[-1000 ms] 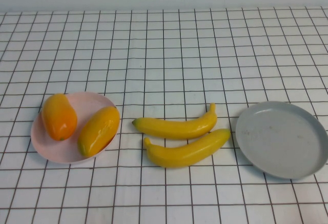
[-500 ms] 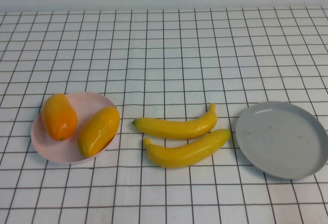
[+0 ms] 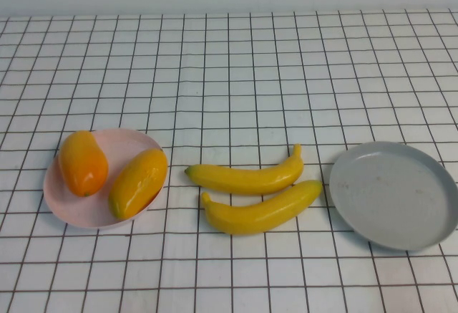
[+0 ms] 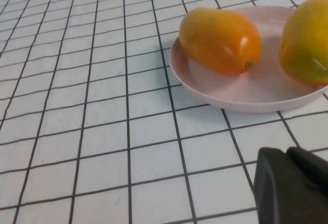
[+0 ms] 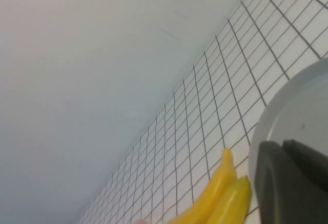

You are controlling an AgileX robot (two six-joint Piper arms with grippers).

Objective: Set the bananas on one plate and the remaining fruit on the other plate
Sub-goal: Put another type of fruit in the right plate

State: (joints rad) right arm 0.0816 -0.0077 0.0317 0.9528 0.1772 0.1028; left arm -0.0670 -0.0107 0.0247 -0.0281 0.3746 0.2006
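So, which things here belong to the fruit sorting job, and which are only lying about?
Belong to the job:
- bananas, on the cloth
- mango-like fruits, on the pink plate
- grey-blue plate, empty
- left gripper and right gripper, both shut, holding nothing

Only lying about:
- checked tablecloth

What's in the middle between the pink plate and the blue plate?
In the high view, two bananas lie side by side on the tablecloth between the pink plate and the grey-blue plate.

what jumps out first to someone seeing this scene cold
Two bananas lie side by side mid-table on the gridded cloth, between the plates. The pink plate at left holds two mango-like fruits; the grey-blue plate at right is bare. Left gripper sits shut near the pink plate, right gripper shut by the grey-blue one.
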